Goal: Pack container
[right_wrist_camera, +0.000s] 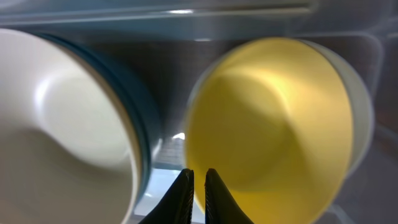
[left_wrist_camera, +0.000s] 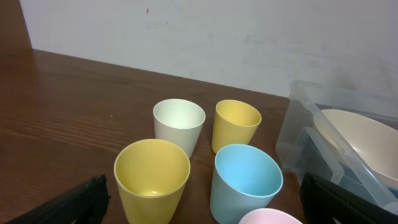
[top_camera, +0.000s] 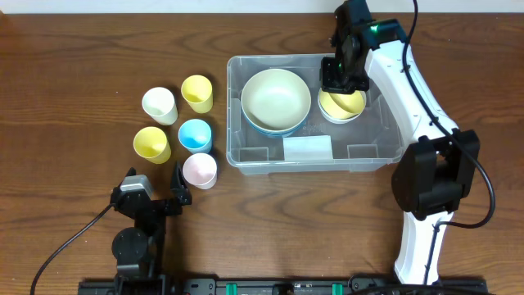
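Note:
The clear container (top_camera: 232, 106) stands mid-table with a white label (top_camera: 307, 148) on its base. Inside on the left, a large cream bowl (top_camera: 276, 98) sits nested in a blue bowl. Inside on the right, a yellow bowl (top_camera: 348, 105) rests in a white bowl. My right gripper (top_camera: 338, 78) is down inside the container. In the right wrist view its fingers (right_wrist_camera: 198, 174) are pinched on the left rim of the yellow bowl (right_wrist_camera: 273, 118), beside the cream bowl (right_wrist_camera: 62, 118). My left gripper (top_camera: 155, 182) is open and empty near the front edge.
Several cups stand left of the container: white (top_camera: 159, 105), yellow (top_camera: 197, 93), a second yellow (top_camera: 152, 144), blue (top_camera: 196, 135) and pink (top_camera: 200, 170). The left wrist view shows them ahead of the fingers (left_wrist_camera: 202, 199), with the container corner (left_wrist_camera: 298, 124) at right.

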You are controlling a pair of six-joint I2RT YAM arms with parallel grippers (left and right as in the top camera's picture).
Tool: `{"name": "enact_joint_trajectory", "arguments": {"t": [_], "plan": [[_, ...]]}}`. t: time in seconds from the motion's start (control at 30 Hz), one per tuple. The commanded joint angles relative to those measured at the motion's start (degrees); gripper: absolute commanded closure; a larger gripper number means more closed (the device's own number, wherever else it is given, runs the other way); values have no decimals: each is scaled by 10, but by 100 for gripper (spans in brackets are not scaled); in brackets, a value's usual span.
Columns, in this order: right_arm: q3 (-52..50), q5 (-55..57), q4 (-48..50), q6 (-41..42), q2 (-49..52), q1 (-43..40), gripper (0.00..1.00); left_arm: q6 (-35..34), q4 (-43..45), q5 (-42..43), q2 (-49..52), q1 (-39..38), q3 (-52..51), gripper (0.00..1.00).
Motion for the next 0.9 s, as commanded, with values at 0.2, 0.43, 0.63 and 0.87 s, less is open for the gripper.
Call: {"name": "enact_joint_trajectory", "arguments": {"t": [0.2, 0.43, 0.63, 0.87], "plan": [[-5, 20, -11, 11, -8, 5, 90, 5, -23, -12, -3, 4, -9, 2], [-20, 18, -9, 12, -5, 6, 90, 5, -23, -12, -3, 4, -9, 2], [-46, 4, 11, 12, -5, 6, 91, 5, -23, -12, -3, 4, -9, 2], [-43, 5, 20, 12, -5, 3, 93, 5, -23, -12, -3, 4, -9, 2]]}}
